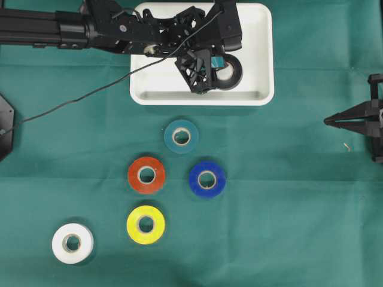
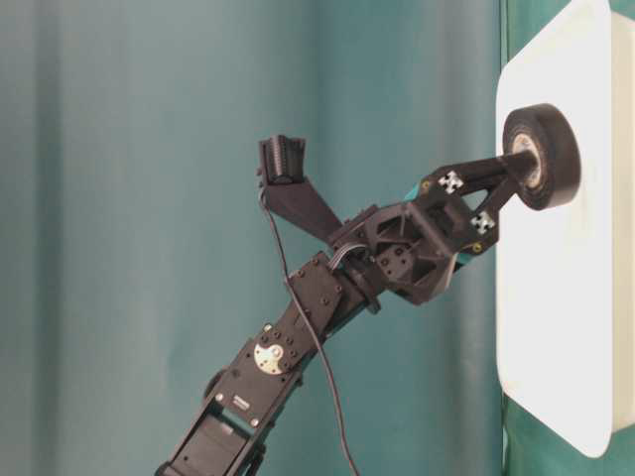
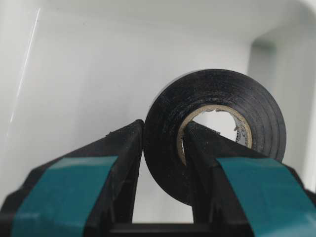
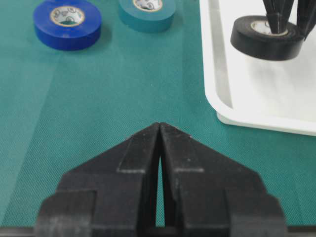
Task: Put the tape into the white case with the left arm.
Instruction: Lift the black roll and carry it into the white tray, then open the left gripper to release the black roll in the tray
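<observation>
A black tape roll [image 1: 231,72] [image 2: 544,156] [image 4: 267,36] is inside the white case [image 1: 167,89] [image 2: 556,327] [image 4: 276,98], near its right end. My left gripper [image 1: 220,67] [image 3: 164,129], with teal bands on its fingers, is shut on the roll's wall: one finger sits in the cardboard core, the other outside. The tape [image 3: 165,138] is at or just over the case floor [image 3: 74,74]; I cannot tell whether it touches. My right gripper [image 1: 328,121] [image 4: 159,126] is shut and empty over the cloth at the far right.
Teal [image 1: 181,136], red [image 1: 146,174], blue [image 1: 207,179], yellow [image 1: 145,224] and white [image 1: 72,243] tape rolls lie on the green cloth below the case. A loose black cable [image 1: 78,98] trails from the left arm across the cloth.
</observation>
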You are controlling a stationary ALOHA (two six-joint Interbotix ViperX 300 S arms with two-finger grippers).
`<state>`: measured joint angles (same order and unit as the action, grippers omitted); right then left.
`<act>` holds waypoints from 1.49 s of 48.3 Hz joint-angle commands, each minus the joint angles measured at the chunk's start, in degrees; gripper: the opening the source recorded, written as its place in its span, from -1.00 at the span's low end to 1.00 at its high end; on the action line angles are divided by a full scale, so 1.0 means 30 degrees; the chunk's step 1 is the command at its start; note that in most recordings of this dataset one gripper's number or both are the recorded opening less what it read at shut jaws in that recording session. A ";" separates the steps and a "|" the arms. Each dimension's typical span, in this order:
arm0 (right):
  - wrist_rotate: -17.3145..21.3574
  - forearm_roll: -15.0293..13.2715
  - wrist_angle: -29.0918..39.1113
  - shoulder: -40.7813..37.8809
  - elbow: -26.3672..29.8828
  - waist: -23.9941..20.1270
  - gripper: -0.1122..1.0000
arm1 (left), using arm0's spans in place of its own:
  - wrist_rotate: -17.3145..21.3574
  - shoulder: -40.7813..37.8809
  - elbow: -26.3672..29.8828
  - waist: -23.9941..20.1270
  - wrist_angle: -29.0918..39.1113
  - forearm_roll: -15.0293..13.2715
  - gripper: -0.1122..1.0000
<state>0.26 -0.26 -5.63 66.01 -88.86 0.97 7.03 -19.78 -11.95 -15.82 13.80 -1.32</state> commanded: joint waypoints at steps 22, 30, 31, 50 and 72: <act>0.0000 -0.0029 -0.0176 -0.0117 0.0205 0.0029 -0.97 | 0.0146 0.0146 0.0469 0.0264 -0.0967 0.0029 0.52; 0.0000 -0.0029 -0.0176 -0.0117 0.0205 0.0029 -0.97 | 0.0527 0.0234 0.0381 0.0439 -0.0967 0.0029 0.98; 0.0000 -0.0029 -0.0176 -0.0117 0.0205 0.0029 -0.97 | 0.0586 0.0264 0.0381 0.0439 -0.0967 0.0029 0.97; 0.0000 0.0000 -0.0176 -0.0117 0.0205 0.0029 -0.97 | 0.0879 0.1348 -0.0498 0.0527 -0.0703 0.0029 0.97; 0.0000 -0.0029 -0.0205 -0.0088 0.0176 0.0029 -0.97 | 0.0791 0.6709 -0.5830 0.1377 -0.0703 0.0000 0.97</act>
<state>0.26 -0.26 -5.63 66.09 -88.86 1.05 9.49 -3.96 -27.77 -12.48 11.95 -1.32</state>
